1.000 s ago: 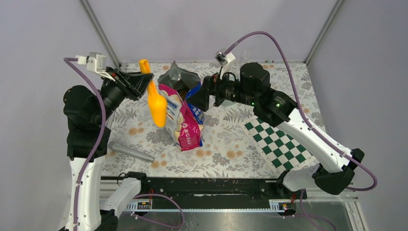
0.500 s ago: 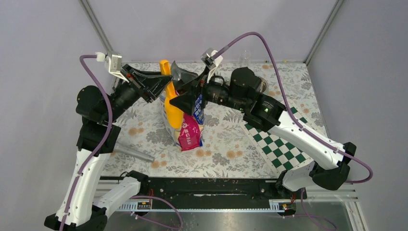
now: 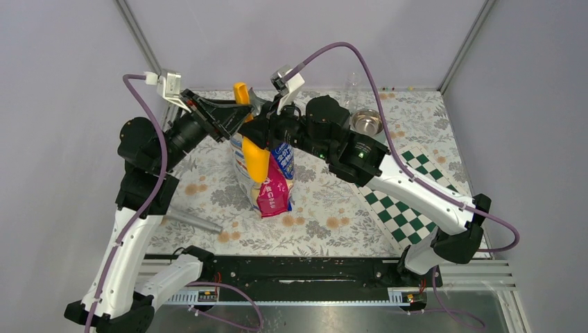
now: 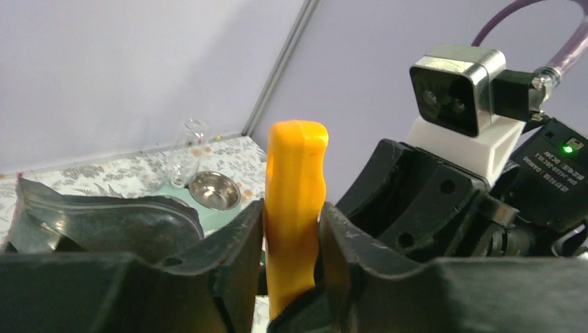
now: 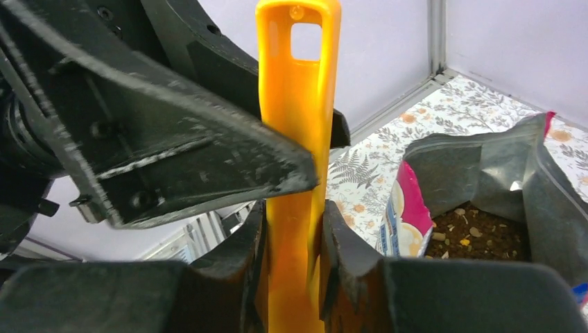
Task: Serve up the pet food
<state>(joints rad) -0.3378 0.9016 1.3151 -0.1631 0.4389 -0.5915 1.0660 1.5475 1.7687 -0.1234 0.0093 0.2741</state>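
The orange scoop (image 3: 257, 161) hangs upright over the open printed bag (image 3: 274, 191), handle up. My left gripper (image 3: 238, 113) is opening around the upper handle; in the left wrist view the scoop (image 4: 295, 180) fills the gap of that gripper (image 4: 291, 215). My right gripper (image 3: 261, 132) is shut on the same handle just below; the right wrist view shows the scoop (image 5: 298, 104) pinched in this gripper (image 5: 290, 215), the left gripper's fingers right above. Brown pet food (image 5: 478, 239) lies inside the bag (image 5: 485, 166). From above it is hidden.
A steel bowl (image 3: 366, 122) sits at the back right, also seen as a bowl (image 4: 213, 189) from the left wrist, with a clear glass (image 3: 352, 82) behind it. A green checkered mat (image 3: 402, 201) lies right; a grey cylinder (image 3: 188, 219) lies front left.
The left arm carried the scoop right, over the bag. The right arm swung left to the scoop's handle and its jaws, open before, closed on it.
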